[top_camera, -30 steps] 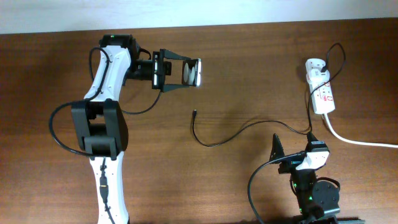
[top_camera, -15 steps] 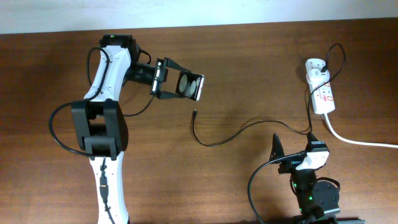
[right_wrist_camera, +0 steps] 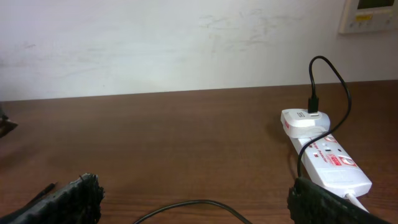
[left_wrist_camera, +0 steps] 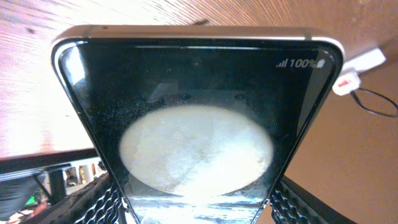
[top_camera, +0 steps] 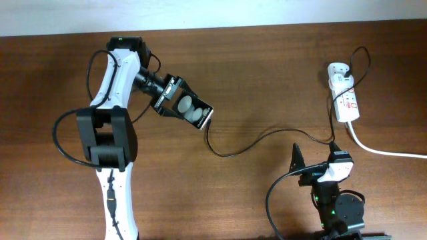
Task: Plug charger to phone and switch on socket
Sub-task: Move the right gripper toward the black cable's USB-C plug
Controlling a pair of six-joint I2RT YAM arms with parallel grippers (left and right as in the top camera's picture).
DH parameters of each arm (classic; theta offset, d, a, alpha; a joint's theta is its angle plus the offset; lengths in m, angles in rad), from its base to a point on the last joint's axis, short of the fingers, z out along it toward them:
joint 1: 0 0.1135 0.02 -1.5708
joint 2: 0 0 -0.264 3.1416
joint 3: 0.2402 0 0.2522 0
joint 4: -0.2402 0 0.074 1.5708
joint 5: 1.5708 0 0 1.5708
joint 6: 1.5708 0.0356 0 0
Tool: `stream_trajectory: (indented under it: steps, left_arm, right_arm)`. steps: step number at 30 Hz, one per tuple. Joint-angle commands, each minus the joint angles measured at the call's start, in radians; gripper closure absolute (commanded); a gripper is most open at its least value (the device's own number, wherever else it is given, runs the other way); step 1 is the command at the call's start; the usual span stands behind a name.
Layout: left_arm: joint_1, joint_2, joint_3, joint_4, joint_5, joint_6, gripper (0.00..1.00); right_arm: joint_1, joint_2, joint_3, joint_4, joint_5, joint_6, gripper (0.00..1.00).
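My left gripper (top_camera: pixel 197 115) is shut on the phone (top_camera: pixel 187 107), a black phone showing white blobs, held at the left middle of the table. In the left wrist view the phone (left_wrist_camera: pixel 199 118) fills the frame between the fingers (left_wrist_camera: pixel 199 208). The charger's black cable (top_camera: pixel 230 152) lies on the table, its plug tip (top_camera: pixel 208 129) just below the phone's right end. Its other end is at the white adapter (top_camera: pixel 337 69) on the socket (top_camera: pixel 347 101). My right gripper (top_camera: pixel 313 163) is open and empty near the front edge, with the cable (right_wrist_camera: pixel 186 204) just beyond its fingers (right_wrist_camera: pixel 199 208).
The socket's thick white cord (top_camera: pixel 383 151) runs off the right edge. The socket (right_wrist_camera: pixel 329 163) and adapter (right_wrist_camera: pixel 305 120) lie to the right in the right wrist view. A white wall (right_wrist_camera: pixel 186 43) stands behind the table's far edge.
My left gripper has swung the phone toward the front and turned it, so its end now lies close to the cable's plug tip. The right arm has not moved.
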Motion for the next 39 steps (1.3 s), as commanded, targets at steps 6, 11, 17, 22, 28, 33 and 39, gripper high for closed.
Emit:
stream_trajectory:
  steps: [6,11,17,22,28,33,39]
  left_arm:
    - [-0.001,-0.005,0.003,0.020,-0.217,0.012,0.99]
    - [-0.001,-0.005,0.003,0.050,-0.240,0.012,0.99]
    - [-0.001,-0.005,0.003,0.059,-0.240,0.012,0.98]
    - [-0.001,-0.005,0.003,0.058,-0.239,0.011,0.99]
    - [-0.001,-0.005,0.003,0.058,-0.239,0.011,0.99]
    - [-0.001,-0.005,0.003,0.051,-0.183,0.011,0.99]
    - [-0.001,-0.005,0.003,0.055,-0.183,0.011,0.98]
  right_arm:
    - [-0.008,-0.008,-0.007,-0.013,-0.087,0.000,0.01]
    - [-0.008,-0.003,-0.002,-0.005,-0.257,0.166,0.01]
    - [-0.008,0.048,0.054,-0.008,-0.398,0.226,0.01]
    - [-0.008,0.280,0.208,-0.012,-0.468,0.272,0.01]
    - [-0.008,0.636,0.489,-0.012,-0.618,0.304,0.01]
    - [-0.008,0.866,0.665,-0.081,-0.653,0.506,0.01]
    - [-0.008,1.119,0.872,-0.206,-0.842,0.497,0.01]
